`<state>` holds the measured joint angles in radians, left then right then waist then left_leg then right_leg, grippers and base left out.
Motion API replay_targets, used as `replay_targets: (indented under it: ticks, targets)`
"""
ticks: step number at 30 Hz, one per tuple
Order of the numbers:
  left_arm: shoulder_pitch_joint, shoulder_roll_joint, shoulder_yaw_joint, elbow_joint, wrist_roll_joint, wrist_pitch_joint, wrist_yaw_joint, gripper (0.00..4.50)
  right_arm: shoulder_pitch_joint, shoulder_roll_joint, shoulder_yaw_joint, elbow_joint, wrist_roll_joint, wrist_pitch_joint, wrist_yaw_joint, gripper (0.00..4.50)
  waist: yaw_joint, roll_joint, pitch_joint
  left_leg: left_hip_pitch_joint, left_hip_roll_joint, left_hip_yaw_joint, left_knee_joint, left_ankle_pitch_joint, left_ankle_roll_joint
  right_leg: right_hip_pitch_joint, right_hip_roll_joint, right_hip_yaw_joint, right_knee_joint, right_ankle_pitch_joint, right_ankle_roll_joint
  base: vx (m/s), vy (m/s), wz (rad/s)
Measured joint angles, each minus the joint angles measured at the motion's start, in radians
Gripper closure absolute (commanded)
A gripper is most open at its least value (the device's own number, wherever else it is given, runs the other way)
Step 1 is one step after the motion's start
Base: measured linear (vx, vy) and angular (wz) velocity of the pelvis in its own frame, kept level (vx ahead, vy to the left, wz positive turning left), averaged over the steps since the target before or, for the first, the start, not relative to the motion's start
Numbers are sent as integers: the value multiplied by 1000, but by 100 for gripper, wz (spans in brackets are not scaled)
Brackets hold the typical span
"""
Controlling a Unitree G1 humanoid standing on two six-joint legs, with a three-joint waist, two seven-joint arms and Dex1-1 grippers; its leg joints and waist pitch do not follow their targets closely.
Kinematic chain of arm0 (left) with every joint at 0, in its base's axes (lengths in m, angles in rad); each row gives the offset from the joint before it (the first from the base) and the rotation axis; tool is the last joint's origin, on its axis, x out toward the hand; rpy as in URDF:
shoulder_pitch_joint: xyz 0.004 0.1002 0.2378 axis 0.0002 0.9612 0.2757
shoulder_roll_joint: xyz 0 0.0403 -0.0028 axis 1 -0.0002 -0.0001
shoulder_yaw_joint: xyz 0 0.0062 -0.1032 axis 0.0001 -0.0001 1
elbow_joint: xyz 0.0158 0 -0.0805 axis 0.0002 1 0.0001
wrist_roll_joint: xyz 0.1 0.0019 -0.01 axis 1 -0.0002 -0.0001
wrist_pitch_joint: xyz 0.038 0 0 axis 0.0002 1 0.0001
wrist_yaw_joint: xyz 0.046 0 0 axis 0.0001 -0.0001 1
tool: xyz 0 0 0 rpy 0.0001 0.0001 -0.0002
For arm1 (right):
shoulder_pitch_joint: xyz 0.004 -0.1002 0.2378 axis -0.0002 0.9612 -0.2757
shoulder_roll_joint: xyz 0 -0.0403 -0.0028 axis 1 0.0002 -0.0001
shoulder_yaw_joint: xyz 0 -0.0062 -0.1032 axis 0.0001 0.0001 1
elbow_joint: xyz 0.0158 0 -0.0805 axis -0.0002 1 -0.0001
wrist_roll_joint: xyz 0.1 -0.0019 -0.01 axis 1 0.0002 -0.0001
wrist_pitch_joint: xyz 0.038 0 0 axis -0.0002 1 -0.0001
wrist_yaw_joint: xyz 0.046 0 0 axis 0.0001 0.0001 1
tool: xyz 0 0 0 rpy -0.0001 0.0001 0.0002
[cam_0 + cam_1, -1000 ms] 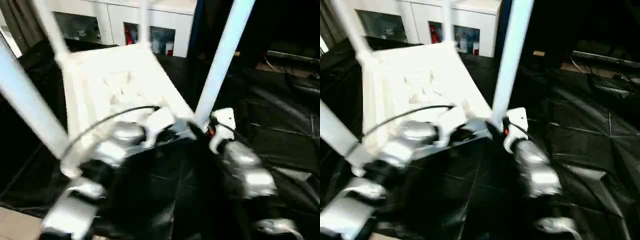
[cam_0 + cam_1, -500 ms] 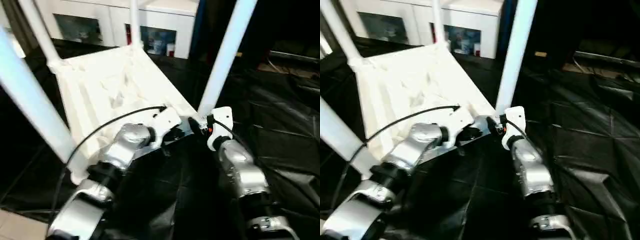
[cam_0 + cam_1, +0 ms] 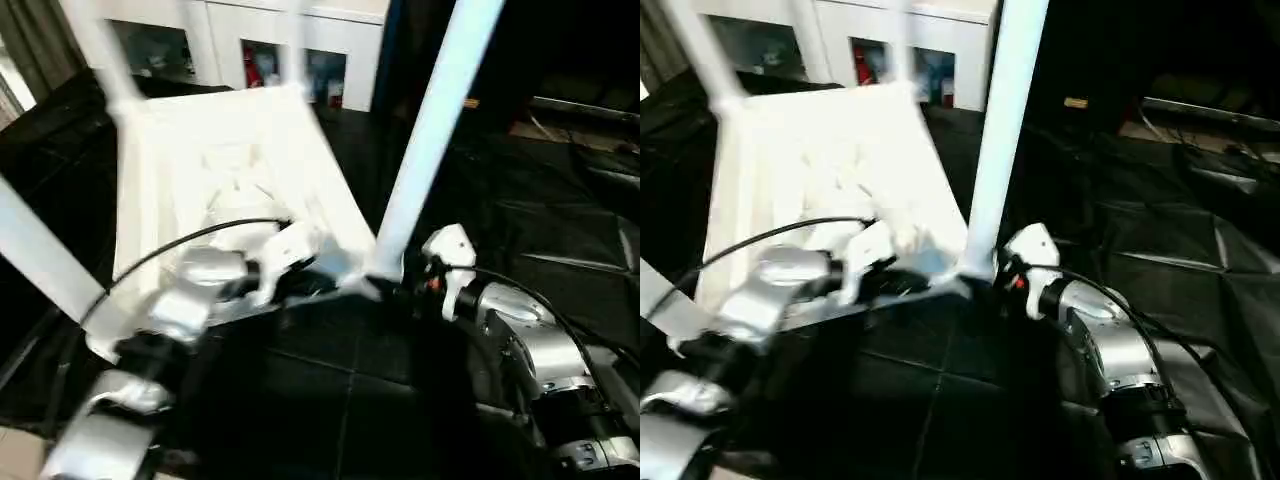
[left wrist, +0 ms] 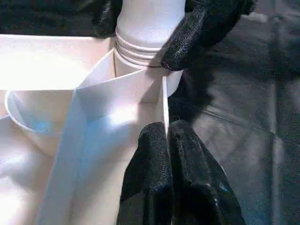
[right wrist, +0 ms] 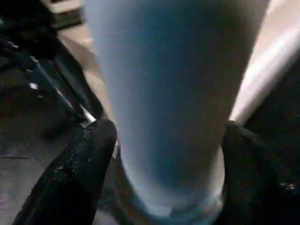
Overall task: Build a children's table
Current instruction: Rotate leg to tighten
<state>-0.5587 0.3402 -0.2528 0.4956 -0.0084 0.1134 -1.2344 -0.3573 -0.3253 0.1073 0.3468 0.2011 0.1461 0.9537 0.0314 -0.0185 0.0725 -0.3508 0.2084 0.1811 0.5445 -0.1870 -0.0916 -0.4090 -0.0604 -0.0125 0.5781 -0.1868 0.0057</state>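
Tabletop: the white plastic rectangular tabletop (image 3: pixel 225 170) lies upside down on the black-draped work table (image 3: pixel 560 240), filling the head view from about nine to twelve o'clock, its ribbed underside up.
Legs: white tube legs stand in the corner sockets; the near-right white tube leg (image 3: pixel 425 140) rises toward one o'clock, another crosses at nine o'clock (image 3: pixel 40 260), and two thinner-looking ones show at the far corners.
Left gripper: the left gripper (image 4: pixel 168 140) has its black fingers pressed together, pinching the thin raised rim just beside the near-right socket.
Right gripper: the right gripper (image 5: pixel 164 140) is spread wide, a finger on each side of the leg's base; whether the pads touch it is unclear.
Handling: likely light and hollow, stiff enough to push on, but smooth and slippery; the thin rim could flex.
Where to hold: low on the leg near the threaded collar (image 4: pixel 140 49), with the tabletop steadied at the rim next to that socket.
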Motion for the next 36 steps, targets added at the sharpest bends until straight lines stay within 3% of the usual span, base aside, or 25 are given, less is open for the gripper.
replay_targets:
  ticks: [3, 9, 16, 19, 24, 28, 35, 36]
  targets:
    - [7, 15, -1, -12, -13, 9, -29, 450, -2, -6, 0, -1, 2, 1, 33, 97, 0, -1, 1, -1, 0, 0, 0, 1, 3, -1, 0, 0, 0, 0, -1, 0, 0, 0]
    - [14, 31, 1, -14, -25, 6, -34, 450, -2, -15, 11, 0, 3, -1, 59, 165, -3, -2, 1, 0, 0, 0, 0, 1, 3, -1, 0, 0, 1, 0, -1, 0, 0, 0]
    - [15, 27, 3, -12, -20, -8, -15, 450, 2, -8, 9, 0, 1, -5, 43, 180, -3, -1, 1, 0, 0, 1, 0, 2, 3, 0, 0, 0, 2, 0, -1, 0, 0, 0]
    - [-6, -9, 6, 23, -3, -13, 60, 450, 2, 34, -14, 16, -17, -5, -70, 180, -3, -2, 2, 0, 0, 1, 2, -1, -2, 2, 0, 0, 2, 2, -4, 0, 0, 0]
    - [-56, -122, 7, 82, 60, 21, 275, 450, -10, 202, -104, 58, -58, 6, -462, 180, -4, -2, 2, 2, 0, -2, 4, 0, -4, 4, -1, 2, 1, 0, 0, 0, 0, 0]
    - [-68, -192, 1, 92, 93, 55, 370, 450, -21, 284, -125, 61, -99, 15, -663, 180, -1, -1, 0, 2, -1, -2, 4, 0, -5, 4, -1, 3, 0, 0, 0, 0, 0, 0]
    - [-69, -235, 1, 92, 113, 70, 423, 450, -24, 332, -136, 57, -151, 4, -793, 180, 3, 5, -3, 2, -2, -3, 2, 0, -5, 6, -1, 3, -1, -2, 4, 0, 0, 0]
    - [-69, -235, 1, 92, 113, 69, 422, 450, -25, 331, -136, 57, -152, -1, -792, 125, 3, 5, -3, 2, -2, -3, 2, 0, -5, 6, -1, 3, -1, -2, 4, 0, 0, 0]
